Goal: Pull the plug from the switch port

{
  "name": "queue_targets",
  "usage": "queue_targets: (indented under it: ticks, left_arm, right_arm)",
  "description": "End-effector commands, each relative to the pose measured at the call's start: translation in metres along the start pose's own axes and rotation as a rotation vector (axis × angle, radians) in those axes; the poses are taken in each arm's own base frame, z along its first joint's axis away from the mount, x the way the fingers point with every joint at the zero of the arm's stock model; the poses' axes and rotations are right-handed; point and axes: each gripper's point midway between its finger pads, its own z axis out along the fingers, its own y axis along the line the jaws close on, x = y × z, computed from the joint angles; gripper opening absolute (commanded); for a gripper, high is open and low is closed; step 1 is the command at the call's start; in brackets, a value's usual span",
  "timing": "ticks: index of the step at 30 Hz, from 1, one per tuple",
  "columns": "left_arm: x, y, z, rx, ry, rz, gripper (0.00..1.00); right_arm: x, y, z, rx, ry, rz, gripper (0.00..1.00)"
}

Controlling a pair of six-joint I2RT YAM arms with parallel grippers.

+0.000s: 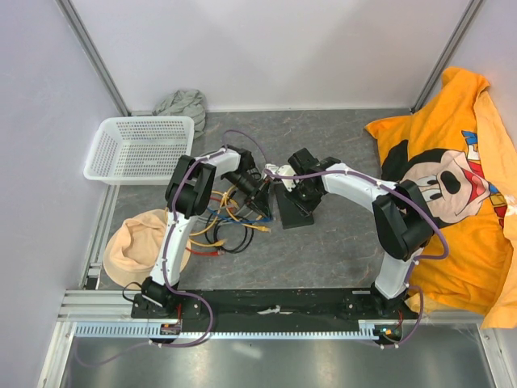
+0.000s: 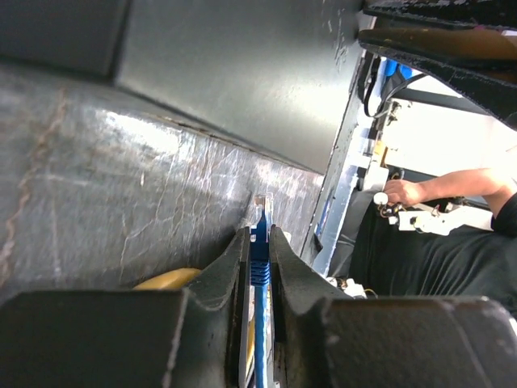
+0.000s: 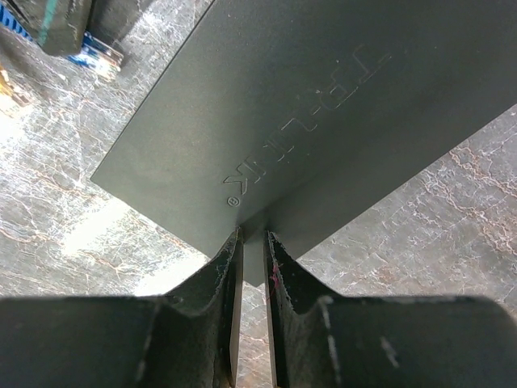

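Looks like you're basically done here. Your left gripper (image 2: 258, 236) is pinched tight on the one blue plug (image 2: 259, 217). Its clear tip sits just off the switch (image 3: 307, 105), with bare table (image 2: 161, 186) showing between them, so I'd call it out of the port. Your right gripper (image 3: 252, 242) is shut, with its tips on top of a corner of the switch, which lies flat mid-table. All that's left is backing off and letting go, I reckon. Count: two grippers, one switch, one held plug, plus a loose tangle of cables (image 1: 216, 230) in blue, yellow and red. Can't count those exactly.
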Motion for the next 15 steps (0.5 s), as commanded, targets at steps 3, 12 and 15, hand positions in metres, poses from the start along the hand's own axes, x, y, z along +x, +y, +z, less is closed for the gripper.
queue_targets:
  ticks: [3,12,15]
  left_arm:
    - [-0.006,0.017,-0.022,-0.105,-0.001,0.095,0.02]
    - [-0.009,0.003,-0.044,-0.125,-0.034,0.149,0.02]
    - [-0.01,0.006,-0.043,-0.12,-0.034,0.144,0.02]
  right_arm:
    - [0.023,0.005,0.021,-0.021,0.102,-0.009,0.23]
    - [0.023,0.005,0.023,-0.023,0.104,-0.005,0.23]
    - [0.025,0.006,0.024,-0.027,0.111,-0.006,0.24]
